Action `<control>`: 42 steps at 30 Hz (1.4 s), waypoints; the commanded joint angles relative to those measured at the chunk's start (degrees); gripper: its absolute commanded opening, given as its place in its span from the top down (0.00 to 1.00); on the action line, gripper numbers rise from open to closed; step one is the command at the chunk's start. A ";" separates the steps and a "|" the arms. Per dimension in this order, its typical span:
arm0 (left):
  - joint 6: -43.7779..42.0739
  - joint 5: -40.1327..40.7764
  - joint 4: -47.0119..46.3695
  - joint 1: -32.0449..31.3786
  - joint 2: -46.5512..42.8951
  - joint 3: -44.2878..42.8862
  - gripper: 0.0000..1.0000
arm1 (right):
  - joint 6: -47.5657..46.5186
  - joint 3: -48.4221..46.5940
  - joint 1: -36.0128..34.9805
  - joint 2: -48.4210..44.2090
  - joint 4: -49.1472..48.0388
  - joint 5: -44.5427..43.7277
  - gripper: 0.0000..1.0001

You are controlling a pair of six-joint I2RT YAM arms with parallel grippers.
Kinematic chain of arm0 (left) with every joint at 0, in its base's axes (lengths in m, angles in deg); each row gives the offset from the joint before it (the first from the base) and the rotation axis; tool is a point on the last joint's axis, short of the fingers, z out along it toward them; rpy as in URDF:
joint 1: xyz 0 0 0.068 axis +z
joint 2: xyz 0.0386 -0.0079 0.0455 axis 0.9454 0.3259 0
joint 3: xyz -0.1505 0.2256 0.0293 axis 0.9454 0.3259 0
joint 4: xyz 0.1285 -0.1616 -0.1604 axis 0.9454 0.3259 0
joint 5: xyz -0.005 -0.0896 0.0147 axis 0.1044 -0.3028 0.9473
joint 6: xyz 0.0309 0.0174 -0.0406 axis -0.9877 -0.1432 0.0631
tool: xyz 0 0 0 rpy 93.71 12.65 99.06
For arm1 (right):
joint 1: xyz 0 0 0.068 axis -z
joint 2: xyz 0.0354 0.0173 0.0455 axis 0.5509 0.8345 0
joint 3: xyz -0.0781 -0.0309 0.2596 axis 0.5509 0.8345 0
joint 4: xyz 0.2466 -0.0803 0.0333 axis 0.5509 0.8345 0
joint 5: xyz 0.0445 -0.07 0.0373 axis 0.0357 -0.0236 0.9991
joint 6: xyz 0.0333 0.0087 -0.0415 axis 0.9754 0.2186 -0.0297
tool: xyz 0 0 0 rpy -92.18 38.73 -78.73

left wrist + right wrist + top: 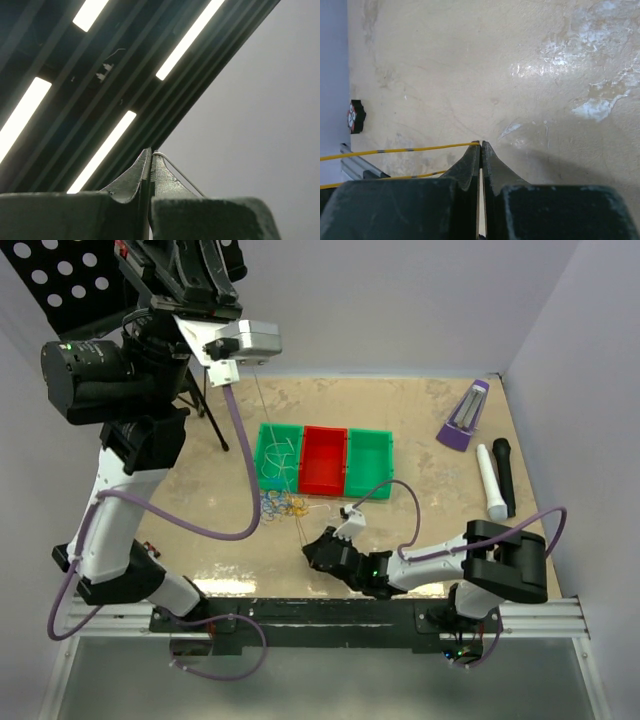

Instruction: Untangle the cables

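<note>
Raised high above the table, the left jaws are pinched shut on the white cable. The tangle of cables lies just in front of the left green bin. The right jaws, low over the table, clamp the yellow cable.
</note>
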 commanded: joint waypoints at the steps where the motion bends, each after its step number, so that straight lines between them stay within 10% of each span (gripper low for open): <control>1: -8.89 -2.80 -17.61 0.07 -3.77 -4.49 1.00 | 1.28 3.53 0.09 2.57 15.09 1.36 1.00; 10: 6.91 0.00 -8.67 0.07 -20.97 27.21 1.00 | -1.17 4.15 -0.09 -6.55 16.67 -2.23 0.96; 18: 18.06 -10.63 5.76 0.07 -33.83 55.81 1.00 | -7.76 0.03 -0.09 -20.36 22.20 -7.42 0.42; 23: 22.03 -15.20 9.72 0.07 -35.41 60.12 1.00 | -12.68 0.19 -0.17 -25.10 23.19 -8.13 0.30; 31: 27.65 -15.04 10.25 -0.02 -34.71 60.83 1.00 | -36.40 8.54 -0.26 -38.38 -3.87 -0.75 0.26; 42: 36.63 -10.82 10.42 0.07 -32.34 58.20 1.00 | -51.36 -4.36 -0.26 -20.04 -23.22 8.57 0.25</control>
